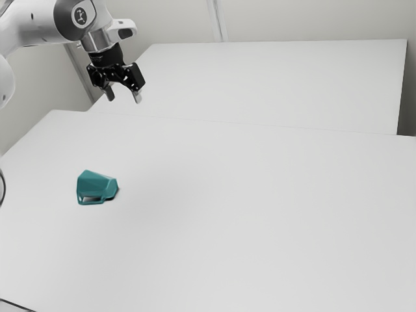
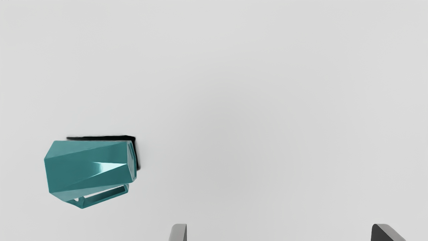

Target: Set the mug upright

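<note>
Toward the exterior view's left, the teal mug [image 1: 97, 185] lies on its side on the counter [image 1: 247, 214], its handle [image 2: 107, 197] along one flank. Right of it and higher in that view, the hand [image 1: 124, 99] hangs above the surface, well apart from the mug, fingers spread with nothing between them.

We see a wht table [image 1: 260, 221], a flat wht surface [image 1: 279, 81] behind it, lt gray walls [image 1: 312, 19] w/ a vert. strip [image 1: 218, 19], & soft light.
</note>
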